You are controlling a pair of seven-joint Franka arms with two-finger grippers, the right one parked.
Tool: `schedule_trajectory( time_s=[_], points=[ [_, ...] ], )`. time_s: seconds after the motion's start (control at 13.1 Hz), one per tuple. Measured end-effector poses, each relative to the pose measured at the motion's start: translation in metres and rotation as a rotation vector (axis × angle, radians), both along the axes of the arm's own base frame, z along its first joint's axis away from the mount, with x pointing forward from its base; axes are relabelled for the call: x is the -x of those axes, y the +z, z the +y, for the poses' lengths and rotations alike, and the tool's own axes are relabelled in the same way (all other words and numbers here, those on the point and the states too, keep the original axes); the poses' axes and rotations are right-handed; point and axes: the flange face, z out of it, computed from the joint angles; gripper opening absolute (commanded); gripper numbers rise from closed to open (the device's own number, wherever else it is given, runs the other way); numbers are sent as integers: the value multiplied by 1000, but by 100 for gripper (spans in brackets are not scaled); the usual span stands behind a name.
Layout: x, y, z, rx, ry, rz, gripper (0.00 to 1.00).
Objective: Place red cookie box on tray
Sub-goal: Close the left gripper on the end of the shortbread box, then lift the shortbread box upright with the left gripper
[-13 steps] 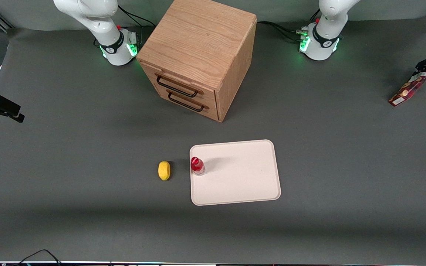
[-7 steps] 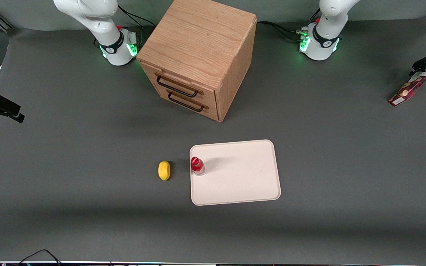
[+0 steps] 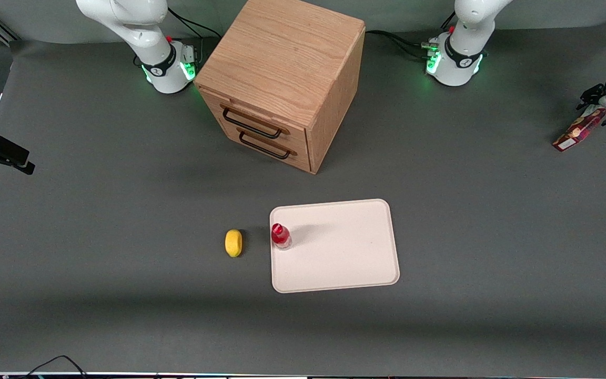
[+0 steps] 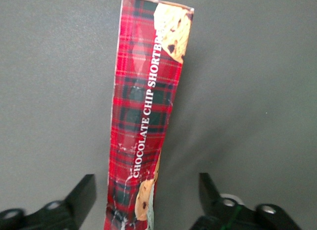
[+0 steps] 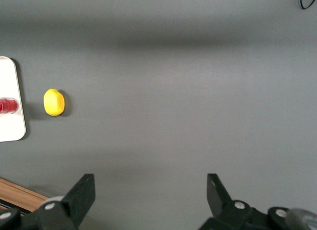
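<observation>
Front view first: your red cookie box (image 3: pixel 579 129) lies at the right edge of the frame, toward the working arm's end of the table (image 3: pixel 124 210), well apart from the tray (image 3: pixel 345 252) at lower centre. The tool (image 3: pixel 595 108) sits right over the box's upper end, mostly cut off by the frame edge. On the wrist camera you've got the fingers (image 4: pixel 81 195) spread wide, the tartan "chocolate chip shortbread" box (image 4: pixel 143 121) running between them but closer to one finger, nothing clamped yet. So you're on the approach-and-grasp step. Next, I'd say, you centre over the narrow width, come down, close, then lift and carry a long way across to the tray. Mind the red-capped bottle (image 3: pixel 281 236) standing at the tray's edge, with a yellow lemon-like fruit (image 3: pixel 233 242) just beside it. Whether the fingertips touch the table, you can't tell; the box's near end is cut off.
</observation>
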Motion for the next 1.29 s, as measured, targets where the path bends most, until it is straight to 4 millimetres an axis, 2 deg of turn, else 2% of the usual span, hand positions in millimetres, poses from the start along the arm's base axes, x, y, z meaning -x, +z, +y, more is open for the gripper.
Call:
schedule_trajectory(
  time_s=[0.08, 0.15, 0.53, 0.76, 1.07, 1.29],
  points=[
    [0, 0, 0, 1, -2, 0, 10],
    [-1, -1, -1, 2, -5, 1, 0],
    [-4, -5, -1, -1, -13, 2, 0],
    [-12, 0, 2, -19, -24, -12, 0],
    [-51, 29, 13, -83, -62, -75, 0],
    [-80, 76, 26, -122, -65, -146, 0]
  ],
)
